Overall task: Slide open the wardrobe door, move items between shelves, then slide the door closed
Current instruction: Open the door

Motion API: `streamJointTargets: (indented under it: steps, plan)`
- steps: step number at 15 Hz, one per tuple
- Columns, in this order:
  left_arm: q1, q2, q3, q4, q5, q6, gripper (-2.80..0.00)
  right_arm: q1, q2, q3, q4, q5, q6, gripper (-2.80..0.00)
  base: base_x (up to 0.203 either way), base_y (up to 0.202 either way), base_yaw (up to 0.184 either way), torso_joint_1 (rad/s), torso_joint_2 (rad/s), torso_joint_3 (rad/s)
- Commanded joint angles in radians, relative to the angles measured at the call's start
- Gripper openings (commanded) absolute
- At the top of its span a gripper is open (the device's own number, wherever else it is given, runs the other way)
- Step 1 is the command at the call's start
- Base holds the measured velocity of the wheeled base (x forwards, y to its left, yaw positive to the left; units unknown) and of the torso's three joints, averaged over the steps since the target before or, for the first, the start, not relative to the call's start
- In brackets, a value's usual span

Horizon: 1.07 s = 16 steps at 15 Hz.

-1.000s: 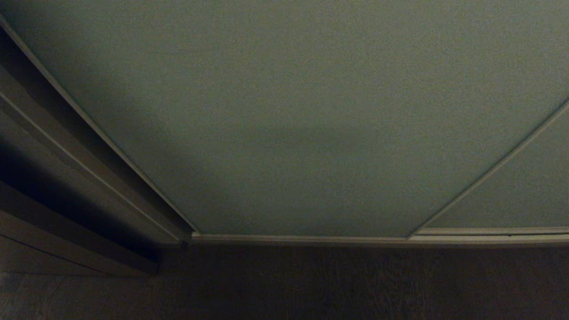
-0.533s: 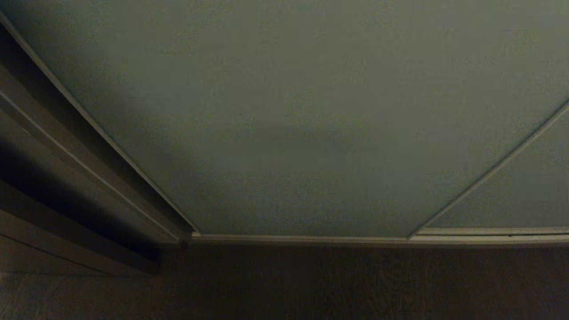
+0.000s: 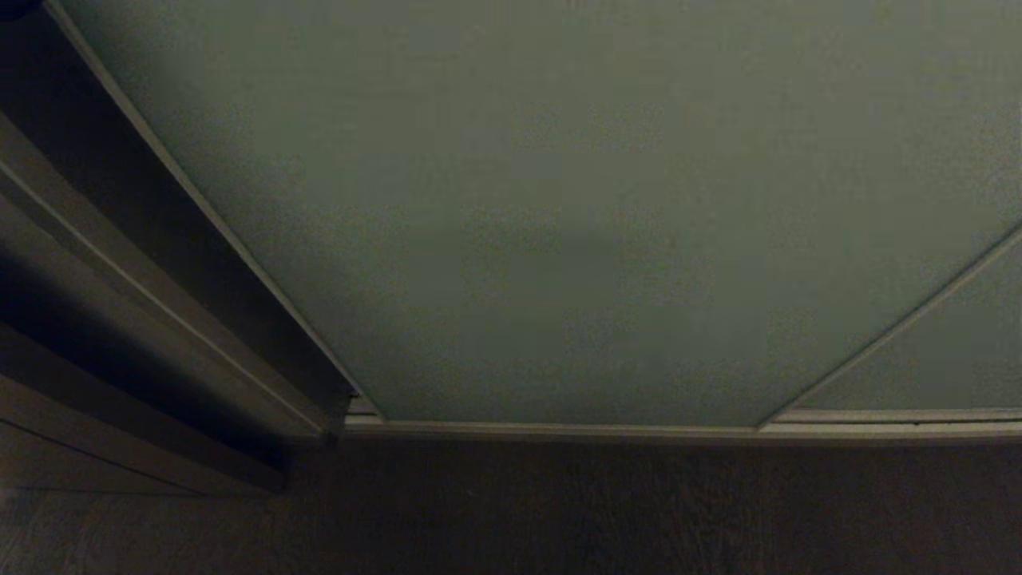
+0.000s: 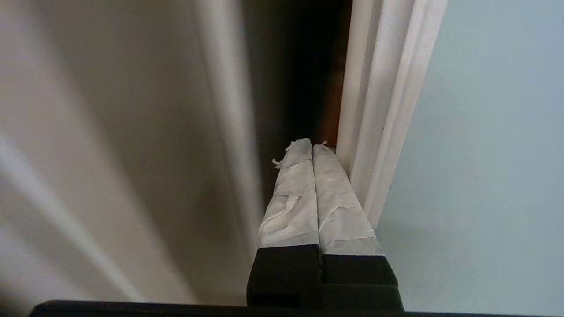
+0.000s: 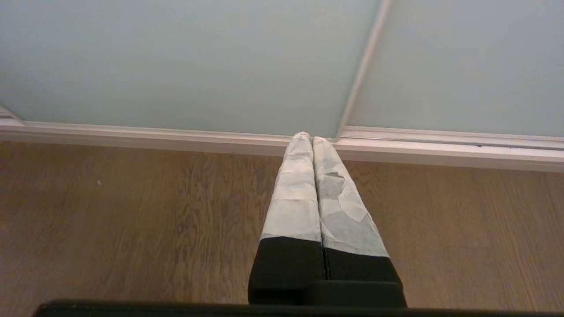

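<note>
The left gripper (image 4: 312, 147) has its two taped fingers pressed flat together, holding nothing, with the tips poked into the dark gap beside the pale framed edge of the sliding wardrobe door (image 4: 484, 132). One finger (image 4: 339, 198) lies right against that silvery frame (image 4: 374, 132); whether it actually touches is hard to tell. Beyond the tips the gap is black, and nothing inside the wardrobe can be made out: no shelf or toy shows. On the gap's other side the wooden jamb (image 4: 110, 132) is smeared and indistinct.

The right gripper (image 5: 312, 140) is likewise closed and empty, its two fingers pointing down toward the wooden floor (image 5: 132, 211) near the bottom rail (image 5: 176, 136).

In the head view neither arm appears. Two grey-green panels are visible: the sliding wardrobe door (image 3: 559, 200) fills most of the picture, and a second panel (image 3: 942, 359), cut off at the right edge, sits behind it. A narrow dark opening (image 3: 168, 239) runs along the door's left edge.
</note>
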Motion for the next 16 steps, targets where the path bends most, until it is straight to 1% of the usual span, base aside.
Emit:
streamJointTargets:
  steps: [1, 4, 5, 7, 10, 12, 14, 16]
  plan:
    - [-0.067, -0.027, 0.003, 0.022, 0.000, 0.008, -2.80, -0.002, 0.002, 0.000, 0.000, 0.000, 0.000, -2.80, 0.000, 0.000, 0.000, 0.000, 0.00, 0.000]
    - [-0.235, -0.052, 0.007, 0.049, 0.008, 0.034, -2.80, 0.000, 0.002, 0.001, 0.000, 0.001, 0.000, -2.80, 0.000, 0.000, 0.000, 0.000, 0.00, 0.000]
    - [-0.278, -0.059, 0.008, 0.052, 0.012, 0.041, -2.80, 0.000, 0.002, -0.001, 0.000, 0.001, 0.000, -2.80, 0.000, 0.000, 0.000, 0.000, 0.00, 0.000]
    - [-0.319, -0.088, 0.007, 0.057, 0.011, 0.049, -2.80, 0.000, 0.002, 0.001, 0.000, 0.000, 0.000, -2.80, 0.000, 0.000, 0.000, 0.000, 0.00, 0.000]
    - [-0.326, -0.129, -0.009, 0.122, 0.013, 0.047, -2.80, 0.000, 0.002, 0.000, 0.000, 0.000, 0.000, -2.80, 0.000, 0.000, 0.000, 0.000, 0.00, 0.000]
    - [-0.318, -0.140, -0.005, 0.131, 0.018, 0.040, -2.80, 0.000, 0.002, 0.000, 0.000, 0.001, 0.000, -2.80, 0.000, 0.000, 0.000, 0.000, 0.00, 0.000]
    - [-0.317, -0.150, 0.028, 0.132, 0.056, 0.019, -2.80, 0.000, 0.002, -0.001, 0.000, 0.001, 0.000, -2.80, 0.000, 0.000, 0.000, 0.000, 0.00, 0.000]
    - [-0.307, -0.157, 0.088, 0.156, 0.100, -0.003, -2.80, 0.000, 0.002, -0.001, 0.000, 0.001, 0.000, -2.80, 0.000, 0.000, 0.000, 0.000, 0.00, 0.000]
